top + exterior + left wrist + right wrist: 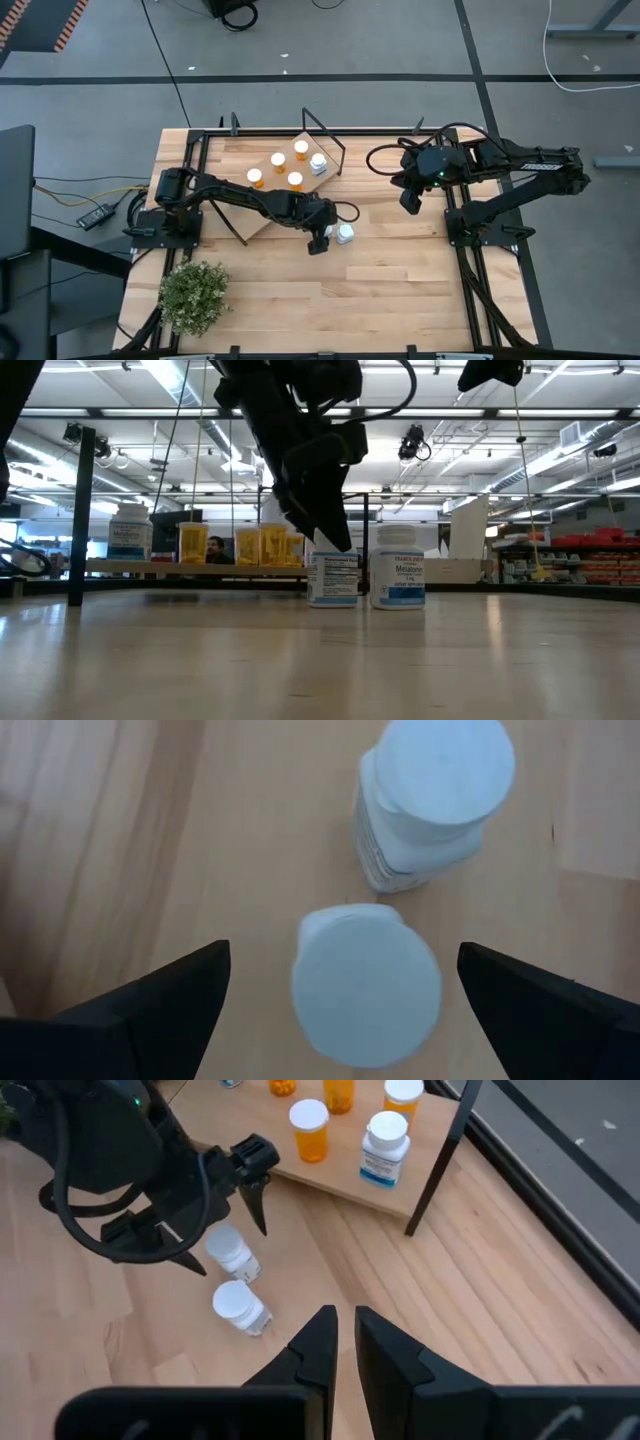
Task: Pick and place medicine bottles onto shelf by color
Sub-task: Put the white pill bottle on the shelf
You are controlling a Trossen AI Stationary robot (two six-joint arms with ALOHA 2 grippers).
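- Right now the left gripper [322,238] hangs over the desk [400,290] with its jaws spread wide on either side of a white bottle [366,986], holding nothing.
- A 2nd white bottle [432,800] stands just beside it.
- Behind them, the shelf [262,215] carries 4 orange bottles [277,160] and 1 white-bodied bottle [318,163].
- The right gripper [409,201] waits above the desk's right side, jaws nearly closed and empty.
- A plant [193,293] sits at the desk's near-left corner.

Bright even overhead light, soft shadows, blurred close-up caps
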